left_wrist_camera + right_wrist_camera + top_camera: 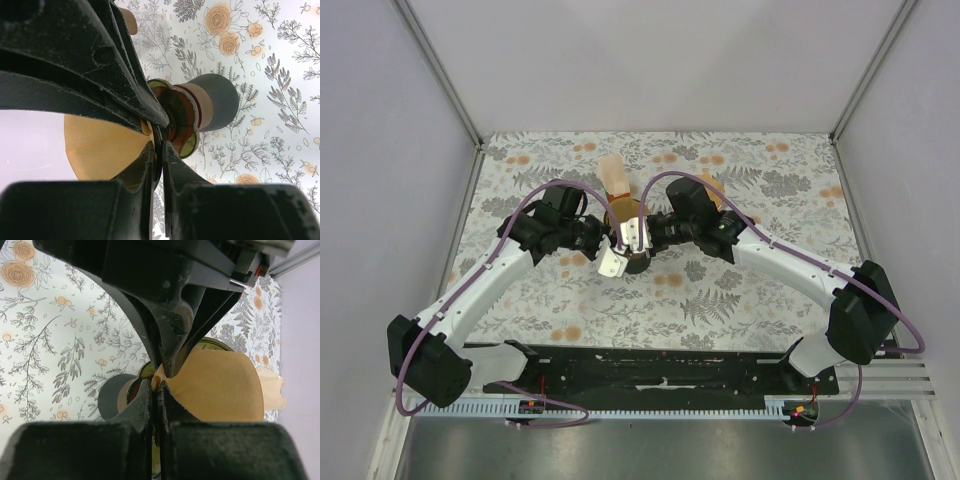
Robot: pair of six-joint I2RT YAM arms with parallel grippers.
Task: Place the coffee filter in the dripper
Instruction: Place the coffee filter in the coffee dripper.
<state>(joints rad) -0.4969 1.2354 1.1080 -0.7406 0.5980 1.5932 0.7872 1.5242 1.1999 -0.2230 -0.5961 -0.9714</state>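
The glass dripper (623, 218) with a wooden collar and dark base stands at the table's middle. It also shows in the left wrist view (184, 112) and the right wrist view (114, 396). The tan coffee filter (100, 150) sits at the dripper's mouth, and shows in the right wrist view (220, 385) too. My left gripper (160, 142) is shut on the filter's edge; in the top view it (617, 255) is just left of the dripper. My right gripper (156, 385) is shut at the filter's edge by the rim, meeting the left from the other side (642, 236).
A pale stack of spare filters (615, 175) stands just behind the dripper and shows at the right edge of the right wrist view (272, 387). The flowered tablecloth (770, 300) covers the table. White walls and metal rails (440, 80) enclose it.
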